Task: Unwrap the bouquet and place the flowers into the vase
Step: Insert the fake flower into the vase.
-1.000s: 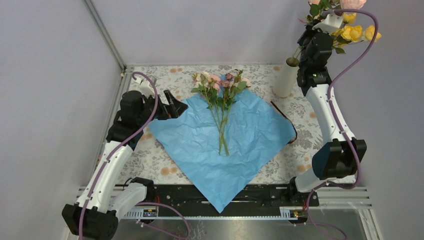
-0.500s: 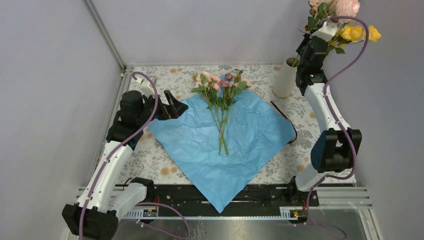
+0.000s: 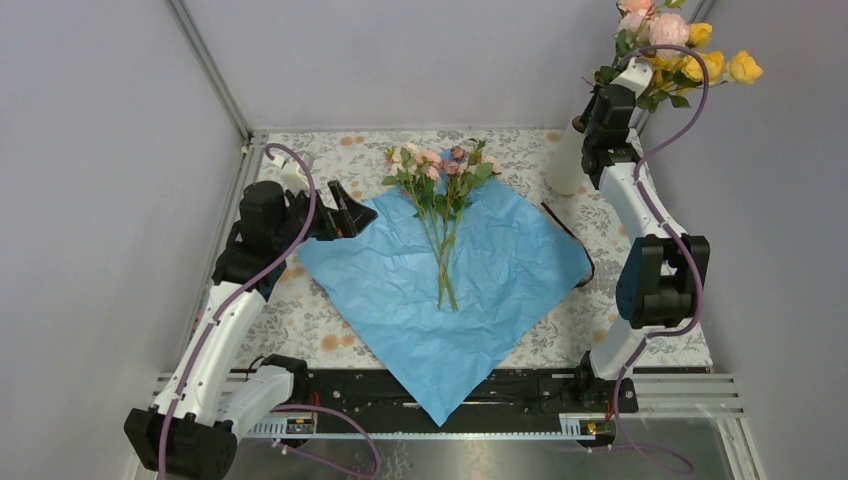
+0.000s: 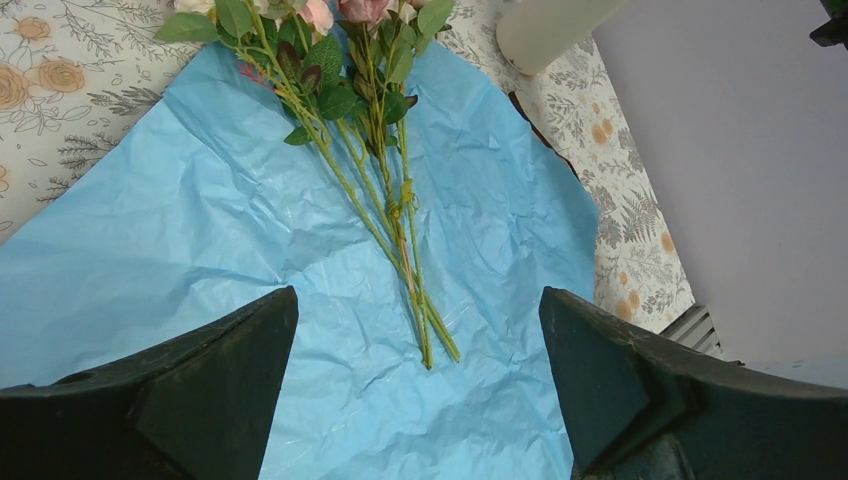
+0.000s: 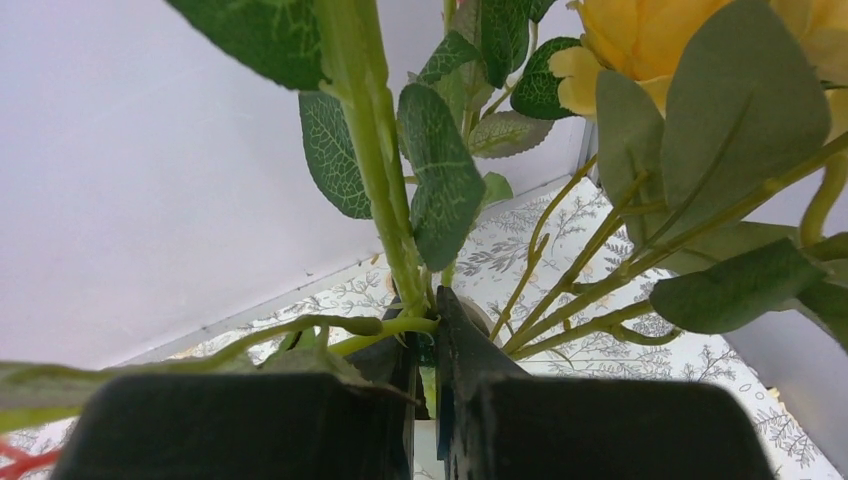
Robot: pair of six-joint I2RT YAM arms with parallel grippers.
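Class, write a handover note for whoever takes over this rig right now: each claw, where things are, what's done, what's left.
Left claw: open, hovering at the left edge of the blue paper.
Right claw: shut on the stems of the held roses, raised above the vase.
Done: wrapping opened, paper spread flat.
To do: seat the held roses, then move the loose flowers from the paper into the vase.

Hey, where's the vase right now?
In the top view, the vase stands at the table's far right, past the blue paper's right corner, beside the right end effector, which is shut on flowers.
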